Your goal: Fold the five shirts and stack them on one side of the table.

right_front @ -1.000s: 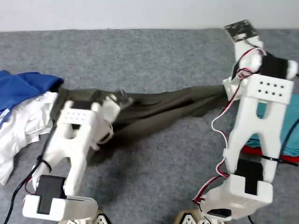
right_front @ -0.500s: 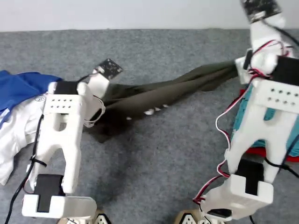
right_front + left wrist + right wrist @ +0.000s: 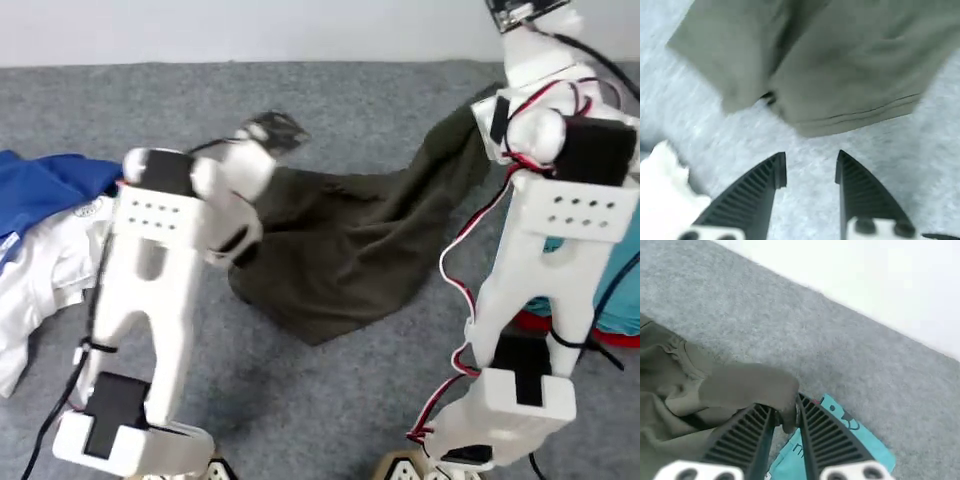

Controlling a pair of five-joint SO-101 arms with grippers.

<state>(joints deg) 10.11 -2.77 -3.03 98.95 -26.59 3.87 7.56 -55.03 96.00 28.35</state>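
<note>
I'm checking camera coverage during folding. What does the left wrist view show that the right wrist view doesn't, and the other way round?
Left wrist view: the left gripper, open above the table, and a white cloth beside it. Right wrist view: the right gripper shut on the olive shirt, a teal shirt beneath it, and the white wall. Both: the olive shirt and the grey table.
</note>
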